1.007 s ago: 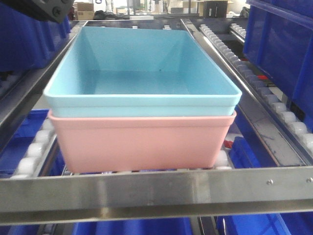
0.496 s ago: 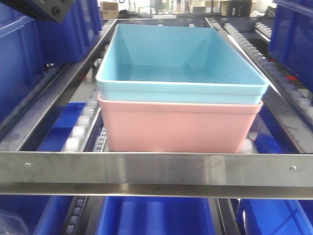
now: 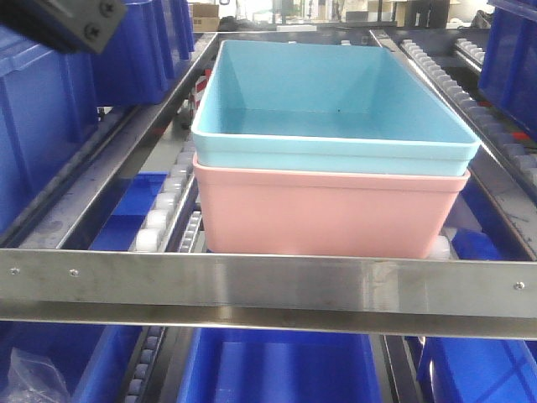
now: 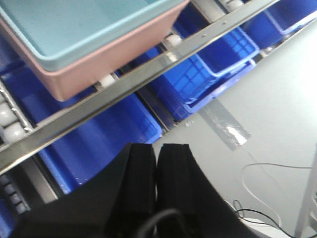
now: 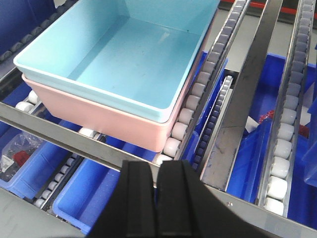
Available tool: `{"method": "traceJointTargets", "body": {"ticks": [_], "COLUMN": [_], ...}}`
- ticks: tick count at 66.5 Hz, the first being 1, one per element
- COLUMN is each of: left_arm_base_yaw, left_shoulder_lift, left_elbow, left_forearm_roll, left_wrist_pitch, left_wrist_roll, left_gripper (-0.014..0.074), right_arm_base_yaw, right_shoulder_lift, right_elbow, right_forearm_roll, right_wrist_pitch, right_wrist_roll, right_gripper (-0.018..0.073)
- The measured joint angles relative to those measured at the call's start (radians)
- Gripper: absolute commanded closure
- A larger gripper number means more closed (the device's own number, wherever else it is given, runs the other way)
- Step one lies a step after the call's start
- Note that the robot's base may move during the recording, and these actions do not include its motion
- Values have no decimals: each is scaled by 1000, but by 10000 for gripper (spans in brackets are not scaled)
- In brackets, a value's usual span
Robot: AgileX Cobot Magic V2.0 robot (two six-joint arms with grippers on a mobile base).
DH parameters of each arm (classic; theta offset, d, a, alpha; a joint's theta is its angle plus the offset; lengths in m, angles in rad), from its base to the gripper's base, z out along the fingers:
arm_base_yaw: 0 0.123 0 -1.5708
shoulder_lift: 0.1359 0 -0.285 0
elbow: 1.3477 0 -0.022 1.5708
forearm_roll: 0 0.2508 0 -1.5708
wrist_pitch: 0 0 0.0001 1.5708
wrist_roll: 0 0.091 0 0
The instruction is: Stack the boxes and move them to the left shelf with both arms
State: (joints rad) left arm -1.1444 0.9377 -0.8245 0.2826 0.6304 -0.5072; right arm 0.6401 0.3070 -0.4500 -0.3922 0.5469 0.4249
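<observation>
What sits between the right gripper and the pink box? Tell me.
In the right wrist view, the steel front bar of the shelf crosses between the shut right gripper and the pink box, which holds the blue box.

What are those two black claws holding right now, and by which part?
Nothing. The left gripper and right gripper are both shut and empty.
</observation>
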Motion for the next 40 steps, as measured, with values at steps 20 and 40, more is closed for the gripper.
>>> {"method": "traceJointTargets", "body": {"ticks": [20, 40], "left_arm_base_yaw": [241, 680], "left_shoulder_lift": [-342, -814], "left_elbow": [318, 719], "left_forearm_roll": [-123, -230], "left_wrist_pitch": [-233, -425], "left_wrist_roll": [247, 360], "left_gripper": [606, 606], "right_arm_base_yaw": [0, 0], "right_shoulder_lift": [0, 0], "right_elbow": [0, 0], "right_forearm_roll": [0, 0], "right_wrist_pitch": [0, 0], "right_wrist_roll": [0, 0], "right_gripper": [506, 506]}}
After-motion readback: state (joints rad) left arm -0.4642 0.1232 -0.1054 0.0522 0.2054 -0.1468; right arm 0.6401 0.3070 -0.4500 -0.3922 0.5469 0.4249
